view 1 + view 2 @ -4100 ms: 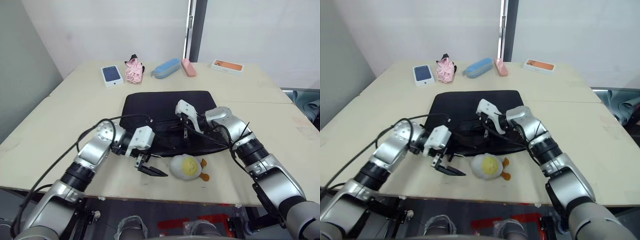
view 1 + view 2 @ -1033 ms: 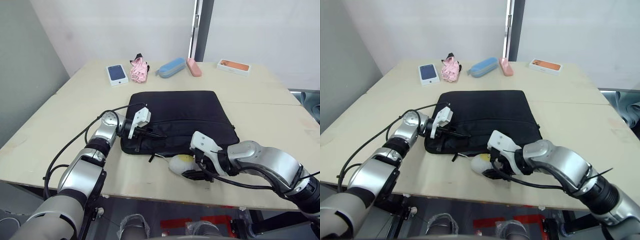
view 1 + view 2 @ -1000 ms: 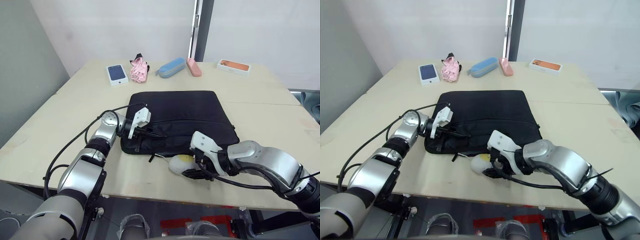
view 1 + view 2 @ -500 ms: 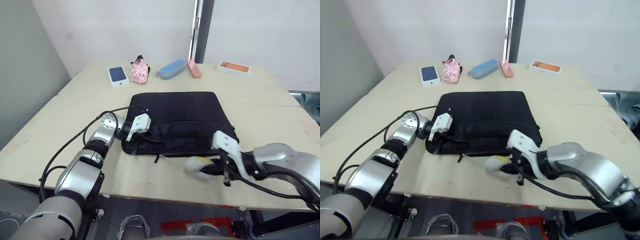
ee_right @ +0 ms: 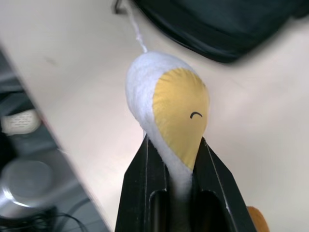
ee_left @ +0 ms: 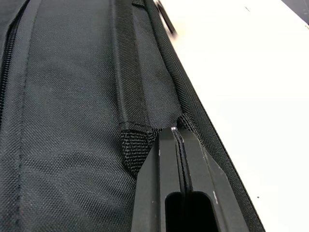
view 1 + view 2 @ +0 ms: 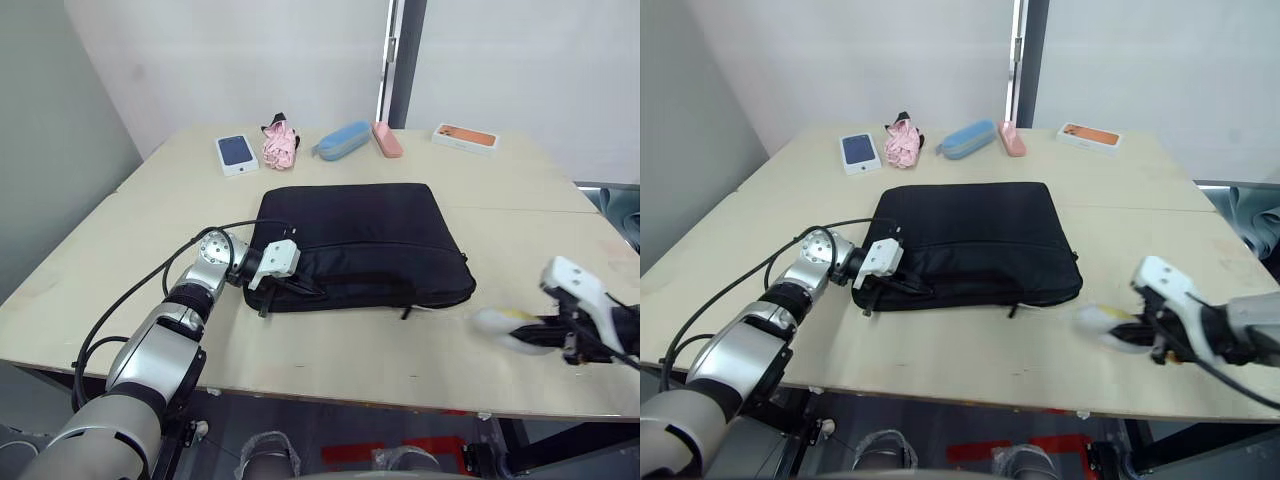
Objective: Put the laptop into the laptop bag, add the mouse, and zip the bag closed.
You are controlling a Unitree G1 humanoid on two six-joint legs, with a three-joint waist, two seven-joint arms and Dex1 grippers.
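The large flat black fabric laptop bag point(image 7: 358, 245) lies in the middle of the pale wooden table point(image 7: 130, 240), closed along its near edge as far as can be seen; whatever is inside it is hidden.

At the bag's lower-left corner the left gripper point(image 6: 177, 140) has its two black fingers pressed together on the end of the zipper seam.

At the lower right of the frame, well apart from the bag, the right gripper point(image 5: 171, 164) clamps the white plush duck charm point(image 5: 166, 106) with a yellow face; a thin white cord point(image 5: 137, 36) runs from it towards the bag. In the head views the charm is blurred.

Along the table's far edge sit a boxed phone point(image 7: 232, 153), a pink cloth bundle point(image 7: 281, 145), a blue pouch point(image 7: 342, 139), a pink case point(image 7: 387, 138) and an orange box point(image 7: 465, 136).
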